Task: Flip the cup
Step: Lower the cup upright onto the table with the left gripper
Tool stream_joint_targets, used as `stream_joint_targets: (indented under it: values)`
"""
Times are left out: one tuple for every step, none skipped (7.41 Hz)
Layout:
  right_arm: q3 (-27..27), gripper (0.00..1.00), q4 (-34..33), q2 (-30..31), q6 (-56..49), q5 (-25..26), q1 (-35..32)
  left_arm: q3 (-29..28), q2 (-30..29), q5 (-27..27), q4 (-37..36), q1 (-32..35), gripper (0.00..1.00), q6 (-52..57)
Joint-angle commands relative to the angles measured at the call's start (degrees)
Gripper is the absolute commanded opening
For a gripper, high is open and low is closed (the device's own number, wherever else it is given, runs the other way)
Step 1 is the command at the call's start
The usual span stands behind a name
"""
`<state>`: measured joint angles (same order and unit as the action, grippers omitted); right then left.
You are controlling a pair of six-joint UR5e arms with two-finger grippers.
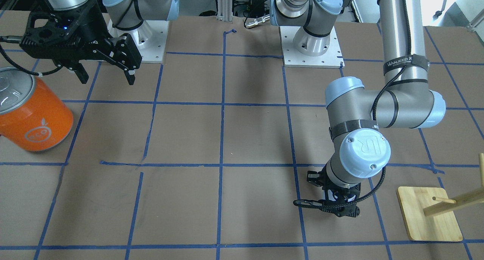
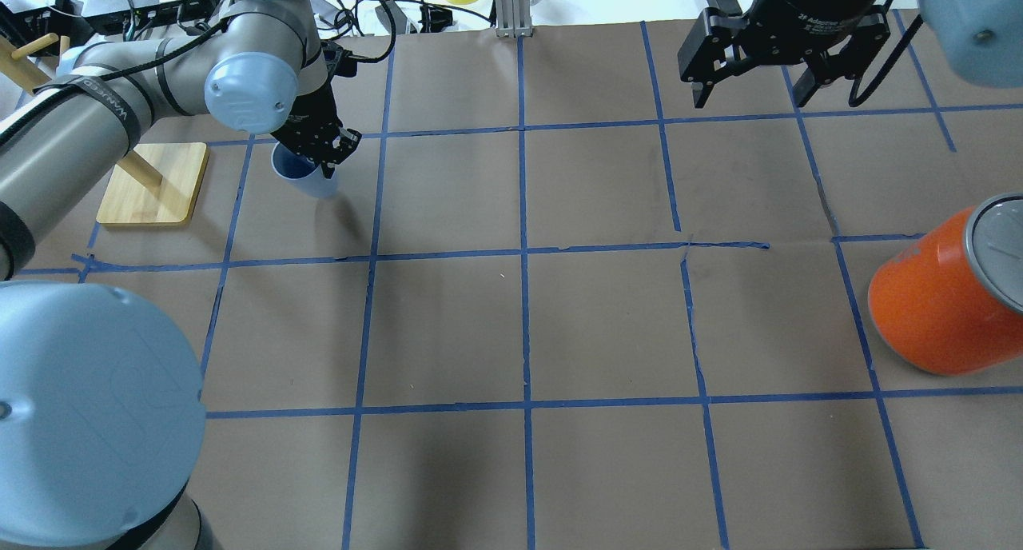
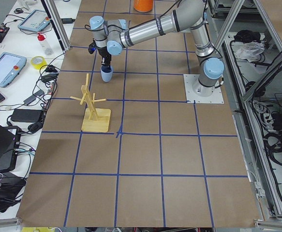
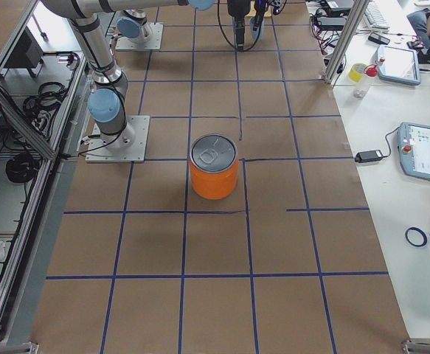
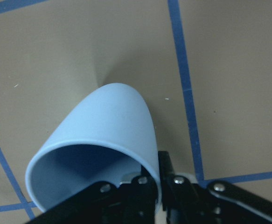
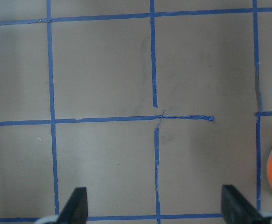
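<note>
The pale blue cup (image 2: 306, 176) hangs just above the far left of the table with its mouth up and tilted. It also shows in the left wrist view (image 5: 108, 135) and in the exterior left view (image 3: 106, 74). My left gripper (image 2: 325, 155) is shut on the cup's rim, one finger inside and one outside, as the left wrist view (image 5: 158, 173) shows. In the front-facing view the left gripper (image 1: 337, 205) hides the cup. My right gripper (image 2: 751, 94) is open and empty, high above the far right of the table (image 1: 106, 78), (image 6: 156, 211).
A large orange can (image 2: 935, 302) with a silver top stands at the right edge (image 1: 36, 118), (image 4: 213, 177). A wooden peg stand on a square base (image 2: 164, 184) sits just left of the cup (image 1: 429, 214), (image 3: 95, 114). Blue tape lines grid the brown table.
</note>
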<state>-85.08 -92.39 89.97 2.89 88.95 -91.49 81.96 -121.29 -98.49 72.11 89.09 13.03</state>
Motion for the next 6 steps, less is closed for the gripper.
stream_joint_targets:
  values:
    - [0.00, 1.00, -0.16, -0.14, -0.34, 0.52, -0.18, -0.75, -1.93, -0.12, -0.47, -0.05, 0.00, 1.38]
    - [-0.09, 1.00, -0.24, -0.14, -0.34, 0.61, -0.27, -0.92, -2.46, -0.12, -0.56, -0.05, 0.00, 1.56]
    - [0.00, 1.00, -0.24, -0.05, -0.34, 0.61, -0.18, -0.84, -2.81, -0.12, -1.17, -0.05, 0.00, 1.30]
    - [0.00, 1.00, -0.33, -0.05, -0.43, 0.70, -0.27, -0.92, -2.81, -0.21, -2.05, -0.05, 0.00, 1.39]
    - [-0.09, 1.00, -0.33, -0.05, -0.34, 0.70, -0.27, -0.84, -2.99, -0.12, -4.93, -0.05, 0.10, 1.47]
    - [-0.09, 1.00, -0.33, -0.14, -0.34, 0.70, -0.27, -0.40, -3.43, -0.29, -5.30, -0.05, 0.72, 2.00]
